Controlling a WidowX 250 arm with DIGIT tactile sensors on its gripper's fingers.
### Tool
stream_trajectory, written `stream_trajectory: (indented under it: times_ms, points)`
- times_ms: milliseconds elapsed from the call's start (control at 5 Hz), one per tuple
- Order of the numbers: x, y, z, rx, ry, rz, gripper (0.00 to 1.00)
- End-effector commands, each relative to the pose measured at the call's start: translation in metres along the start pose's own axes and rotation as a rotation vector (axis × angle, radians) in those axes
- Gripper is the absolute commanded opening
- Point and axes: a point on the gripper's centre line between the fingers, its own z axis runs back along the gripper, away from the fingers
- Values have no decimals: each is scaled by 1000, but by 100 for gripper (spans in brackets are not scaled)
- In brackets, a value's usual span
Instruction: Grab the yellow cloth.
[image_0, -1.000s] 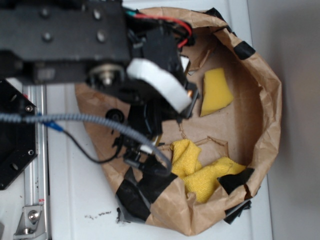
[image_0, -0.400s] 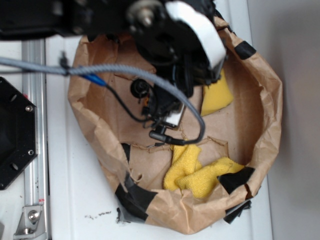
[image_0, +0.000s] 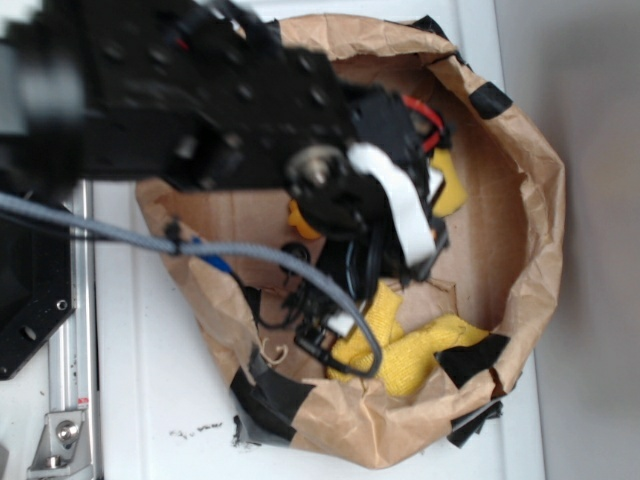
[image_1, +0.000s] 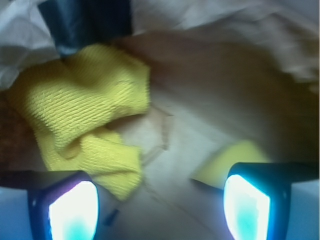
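No writing or brand can be read on anything. The hand (image_1: 160, 200) is spread wide, its two pads (image_1: 72, 210) far apart at the bottom of the wrist view, holding and touching nothing. The cloth (image_1: 82, 130) lies crumpled on the floor of the paper bag (image_0: 530, 200), ahead of the left pad. A sponge (image_1: 235, 155) sits near the right pad. The arm (image_0: 220, 110) reaches over the bag, which stands on the table (image_0: 150, 400).

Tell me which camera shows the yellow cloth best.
The wrist view. There the yellow cloth fills the left side, its nubby weave and folds unobstructed, ahead of the open gripper. In the exterior view the cloth lies in the paper bag, its left part covered by the arm and cables.
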Motion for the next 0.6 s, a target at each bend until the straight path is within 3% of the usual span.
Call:
stream_trajectory:
  times_ms: [0, 200, 400]
  points:
    - [27, -59, -25, -92, -12, -223, 100]
    - [35, -73, -36, -123, -19, -298, 100]
    - [38, -76, -50, -109, -9, -324, 100]
